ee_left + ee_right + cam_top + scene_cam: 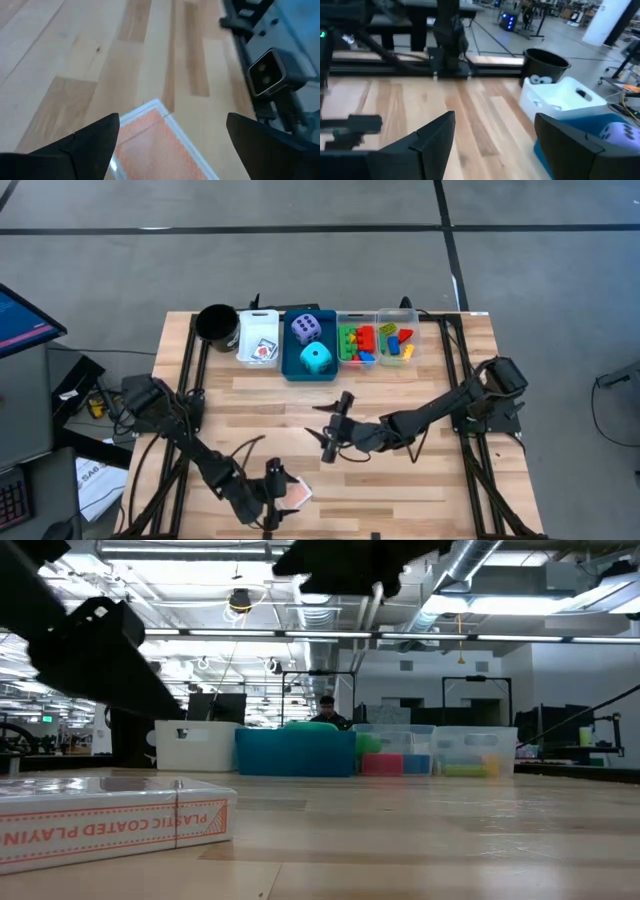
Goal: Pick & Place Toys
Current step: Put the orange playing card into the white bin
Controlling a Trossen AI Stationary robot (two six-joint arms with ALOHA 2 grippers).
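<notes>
At the table's [400, 480] near edge the left claw [275, 498] hovers spread wide over the red-backed card box [298, 494], not gripping it. Mid-table, the right claw [332, 432] hangs open and empty. Along the far edge, both dice [311, 343] sit in the blue bin [290, 365], bricks [375, 342] in the clear bins [378, 314].

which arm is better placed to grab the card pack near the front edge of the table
Left. The left gripper hangs right over the card pack, fingers open on either side of it. The right gripper is open too, but sits mid-table, apart from the pack and angled toward the left side of the table.
</notes>
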